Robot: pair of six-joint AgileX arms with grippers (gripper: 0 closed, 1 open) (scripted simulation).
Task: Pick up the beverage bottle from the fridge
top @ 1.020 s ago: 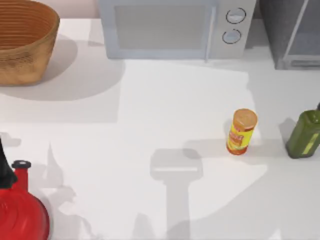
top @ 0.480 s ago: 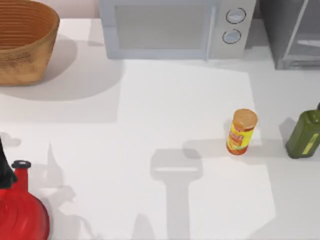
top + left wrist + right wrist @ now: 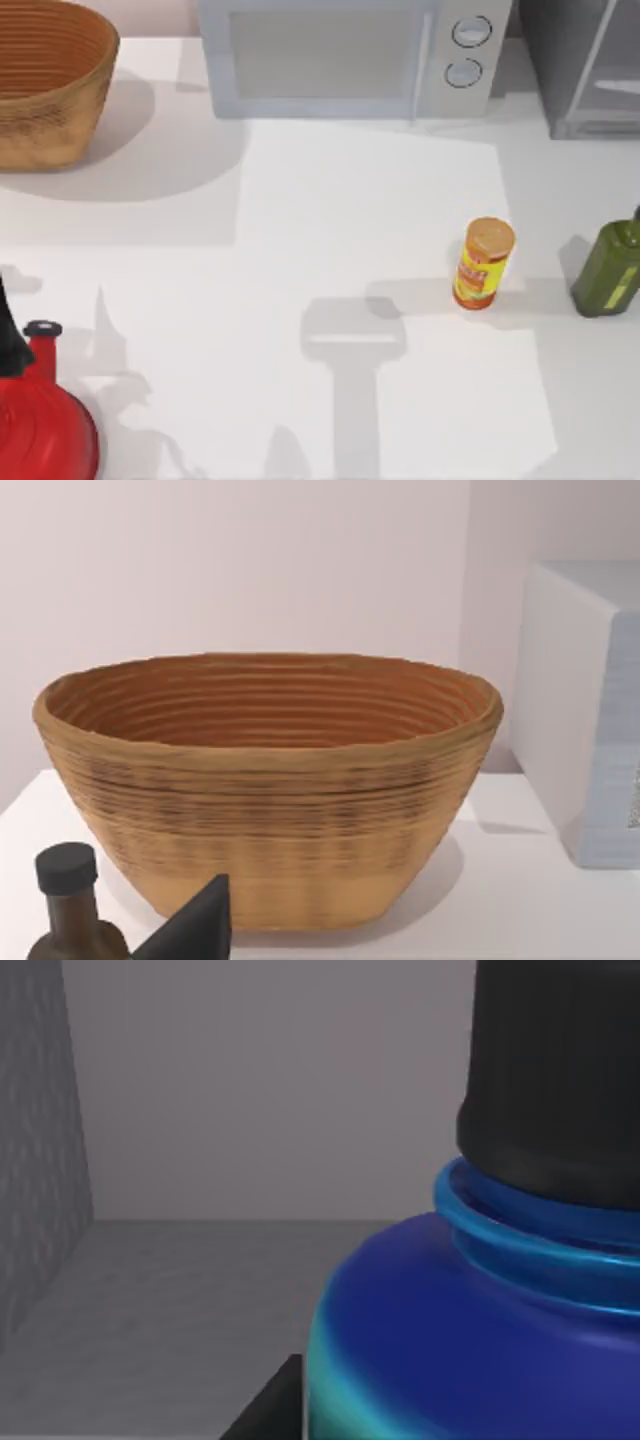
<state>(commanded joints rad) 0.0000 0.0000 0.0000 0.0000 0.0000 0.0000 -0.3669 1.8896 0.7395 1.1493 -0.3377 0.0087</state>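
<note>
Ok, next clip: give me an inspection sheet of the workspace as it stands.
Surface: white table, shadowed in places.
Job's things: beverage bottle close before the right wrist camera, inside a grey compartment; fridge at the far right corner, door swung ajar.
Clutter: basket, microwave, canister, green bottle, red kettle.
Grippers: left fingertip facing the basket; right fingertip beside the beverage bottle.
Cables: nothing seen.
Surroundings: plain pale wall.
</note>
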